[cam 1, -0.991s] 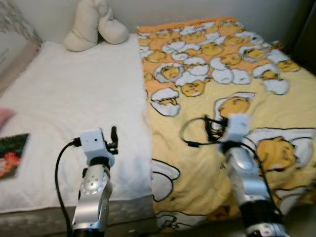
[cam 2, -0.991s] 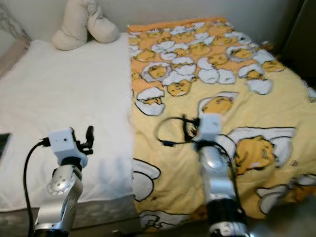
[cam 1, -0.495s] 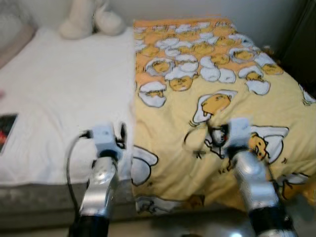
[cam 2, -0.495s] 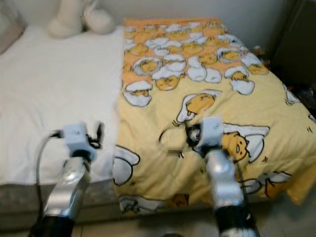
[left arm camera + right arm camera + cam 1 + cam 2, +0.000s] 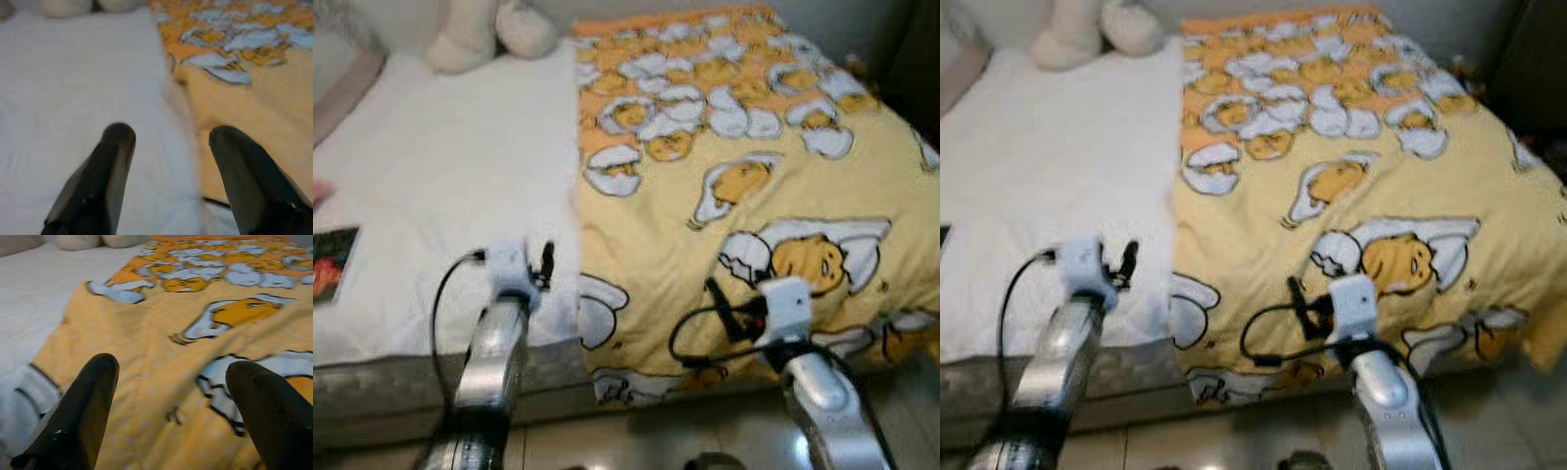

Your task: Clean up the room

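A bed stands before me, its left half bare white sheet [image 5: 440, 176], its right half under a yellow blanket [image 5: 656, 245] printed with cartoon eggs. The blanket's edge runs down the middle and hangs over the bed's front. My left gripper [image 5: 546, 262] hovers open over the sheet near the front edge, just beside the blanket's border; nothing lies between its fingers [image 5: 110, 147]. My right gripper [image 5: 722, 302] is open over the blanket's front part, fingers [image 5: 95, 377] spread above the yellow cloth [image 5: 161, 333], holding nothing.
A cream plush toy [image 5: 489, 29] lies at the head of the bed. A dark-covered book [image 5: 333, 264] rests on the sheet at the left. Shiny tiled floor [image 5: 636, 446] shows below the mattress edge [image 5: 372, 387]. Dark furniture [image 5: 915, 49] stands to the right of the bed.
The whole view has shifted back and down, so the bed's front edge and floor now show. My right gripper sits nearer the blanket's front edge than before.
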Controlling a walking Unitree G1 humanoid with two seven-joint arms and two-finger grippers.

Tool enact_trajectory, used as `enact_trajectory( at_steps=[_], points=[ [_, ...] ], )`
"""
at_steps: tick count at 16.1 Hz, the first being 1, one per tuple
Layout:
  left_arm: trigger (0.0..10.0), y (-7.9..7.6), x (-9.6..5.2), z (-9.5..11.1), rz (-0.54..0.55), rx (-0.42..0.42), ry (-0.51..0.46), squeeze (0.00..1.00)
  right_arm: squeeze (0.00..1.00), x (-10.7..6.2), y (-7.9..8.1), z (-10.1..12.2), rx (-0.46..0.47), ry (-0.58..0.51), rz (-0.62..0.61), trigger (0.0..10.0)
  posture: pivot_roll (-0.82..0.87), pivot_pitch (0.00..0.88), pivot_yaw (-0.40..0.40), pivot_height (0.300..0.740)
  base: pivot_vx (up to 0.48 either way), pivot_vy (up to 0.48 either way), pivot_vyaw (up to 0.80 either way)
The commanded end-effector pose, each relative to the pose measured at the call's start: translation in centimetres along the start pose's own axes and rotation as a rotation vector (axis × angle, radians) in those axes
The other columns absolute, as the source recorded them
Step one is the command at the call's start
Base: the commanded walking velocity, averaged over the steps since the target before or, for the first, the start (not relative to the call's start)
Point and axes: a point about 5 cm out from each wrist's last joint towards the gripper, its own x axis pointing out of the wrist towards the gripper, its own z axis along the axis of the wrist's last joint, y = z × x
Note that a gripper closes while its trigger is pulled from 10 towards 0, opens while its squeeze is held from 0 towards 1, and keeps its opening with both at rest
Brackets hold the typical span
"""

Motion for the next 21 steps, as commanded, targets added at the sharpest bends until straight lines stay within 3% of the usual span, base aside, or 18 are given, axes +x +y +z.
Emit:
enact_trajectory(
  at_steps=[1, 3, 5, 6, 8, 13, 17, 21],
  points=[
    [10.0, 0.0, -2.0, 1.8, 0.015, -0.058, -0.083, 0.0, 0.0, 0.5, -0.5, 1.3, 0.008, -0.057, -0.051, 10.0, -0.23, 0.01, 0.135, 0.74, 0.0, 0.0, 0.0],
    [10.0, 0.3, -4.7, 1.9, 0.113, -0.12, -0.098, 0.0, 0.0, 1.8, -1.6, 2.3, 0.025, -0.088, -0.135, 10.0, -0.21, 0.0, 0.113, 0.74, 0.0, 0.0, 0.0],
    [10.0, 0.0, -5.5, 0.4, 0.172, -0.159, -0.052, 0.0, 0.0, 4.0, -3.5, 1.4, 0.11, 0.001, -0.289, 10.0, -0.17, 0.0, 0.085, 0.74, 0.0, 0.0, 0.0],
    [10.0, -0.4, -5.1, 0.0, 0.16, -0.145, -0.038, 0.0, 0.0, 5.1, -4.1, 1.1, 0.113, 0.038, -0.325, 10.0, -0.16, 0.0, 0.08, 0.74, 0.0, 0.0, 0.0],
    [10.0, -1.2, -3.2, 0.9, 0.061, -0.048, -0.024, 0.0, 0.0, 7.3, -4.4, 3.3, 0.039, -0.023, -0.31, 10.0, -0.16, 0.0, 0.08, 0.74, 0.0, 0.0, 0.0],
    [10.0, -2.7, -0.1, 3.4, -0.017, 0.01, -0.096, 0.0, 0.0, 7.9, -3.4, 3.8, -0.016, -0.078, -0.276, 10.0, -0.2, 0.0, 0.118, 0.74, 0.092, 0.0, 0.0],
    [10.0, -2.9, 0.1, 3.7, -0.053, 0.03, -0.126, 0.0, 0.0, 8.2, -1.7, 3.6, -0.008, -0.099, -0.203, 10.0, -0.18, 0.0, 0.1, 0.74, 0.455, 0.0, 0.0],
    [10.0, -2.6, 0.2, 2.9, -0.01, -0.029, -0.101, 0.0, 0.0, 8.5, -1.1, 3.8, -0.012, -0.107, -0.148, 10.0, -0.17, 0.0, 0.095, 0.74, 0.44, 0.06, 0.0]
  ],
)
